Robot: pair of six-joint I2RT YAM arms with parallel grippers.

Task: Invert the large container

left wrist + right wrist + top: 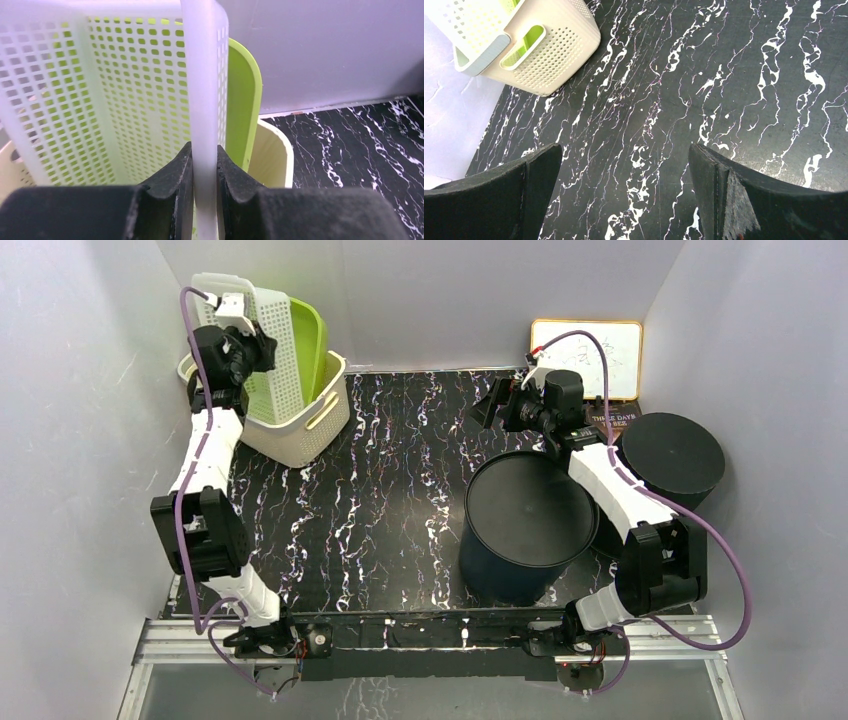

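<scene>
My left gripper (204,200) is clamping its fingers on the thin wall of a white mesh basket (100,100), which is standing on edge beside a green tray (245,95) inside a cream basket (274,155) at the table's (400,490) far left corner. My right gripper (624,150) is hanging with fingers wide apart above the marbled top. The large dark bin (525,515) is standing near the front right, just beside my right arm.

Lab test booth: grey panel walls (60,390), marbled table (400,490)
</scene>
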